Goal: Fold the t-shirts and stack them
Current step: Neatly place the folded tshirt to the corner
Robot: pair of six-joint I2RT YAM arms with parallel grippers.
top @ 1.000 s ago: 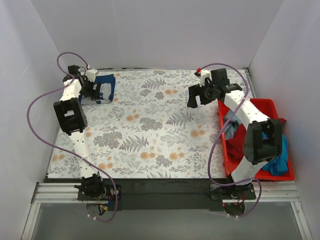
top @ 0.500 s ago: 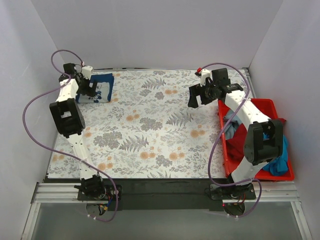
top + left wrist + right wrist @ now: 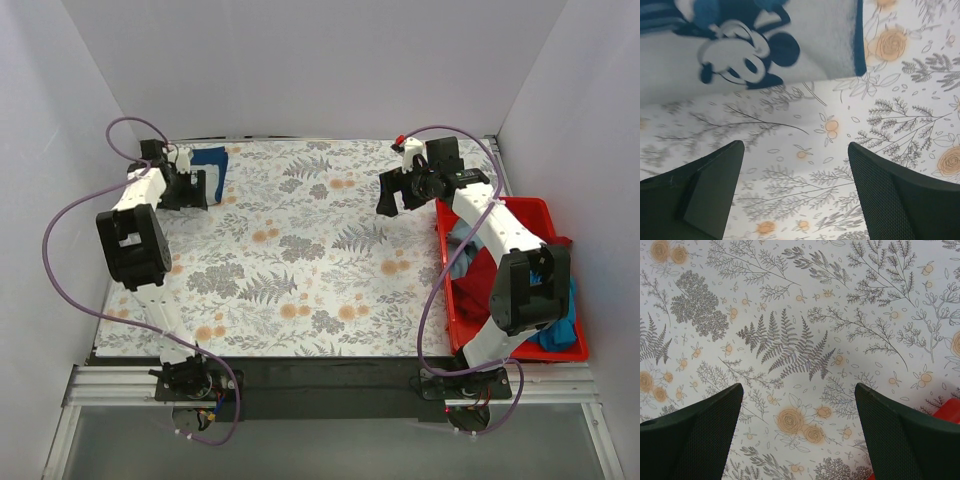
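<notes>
A flat cloth table cover printed with grey ferns and orange flowers (image 3: 300,260) spreads across the table between plain white walls (image 3: 320,70), with a rectangular red plastic bin (image 3: 545,353) along its right edge and a silver metal rail (image 3: 330,386) at the front.

The navy t-shirt (image 3: 750,45) is soft, fuzzy matt cloth; the floral surface (image 3: 800,300) looks smooth, matt; the red bin (image 3: 530,204) is glossy plastic.

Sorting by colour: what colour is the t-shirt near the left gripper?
The soft cloth t-shirt is navy blue, white print; left wrist view.
</notes>
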